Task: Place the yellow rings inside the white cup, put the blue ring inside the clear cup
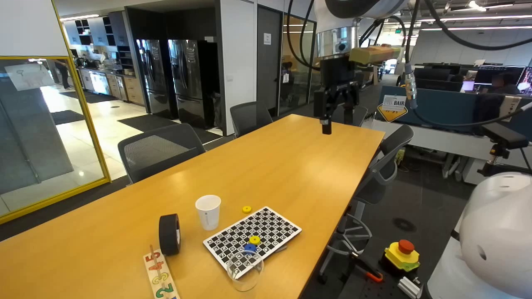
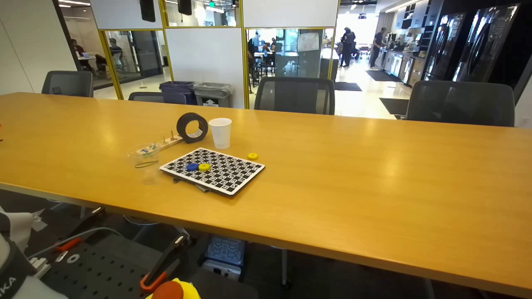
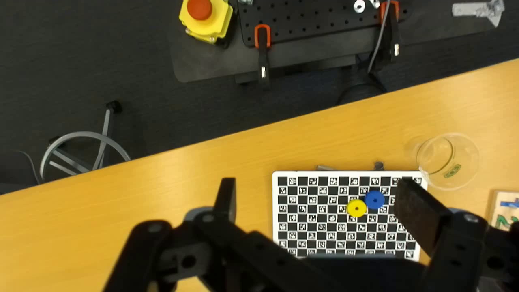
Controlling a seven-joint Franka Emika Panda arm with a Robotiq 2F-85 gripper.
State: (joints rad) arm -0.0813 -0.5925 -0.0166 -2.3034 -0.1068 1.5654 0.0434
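Note:
A yellow ring point(image 1: 254, 240) point(image 2: 204, 167) point(image 3: 357, 208) lies on the checkered board beside the blue ring point(image 1: 250, 248) point(image 2: 192, 167) point(image 3: 374, 199). Another yellow ring point(image 1: 247, 209) point(image 2: 252, 156) lies on the table just off the board; it does not show in the wrist view. The white cup point(image 1: 209, 216) point(image 2: 221, 135) stands upright beyond the board, out of the wrist view. The clear cup point(image 1: 246, 276) point(image 2: 145, 164) point(image 3: 454, 162) stands at the board's corner. My gripper point(image 1: 337, 121) point(image 3: 316, 190) is open and empty, high above the table; it shows in an exterior view.
The checkered board point(image 1: 272, 226) point(image 2: 228, 178) point(image 3: 300, 223) lies on the table. A black roll point(image 1: 168, 234) point(image 2: 181, 128) stands upright near the white cup. A wooden number board with pegs point(image 1: 160, 274) point(image 2: 168, 142) point(image 3: 502, 209) lies behind the clear cup. Chairs surround the table.

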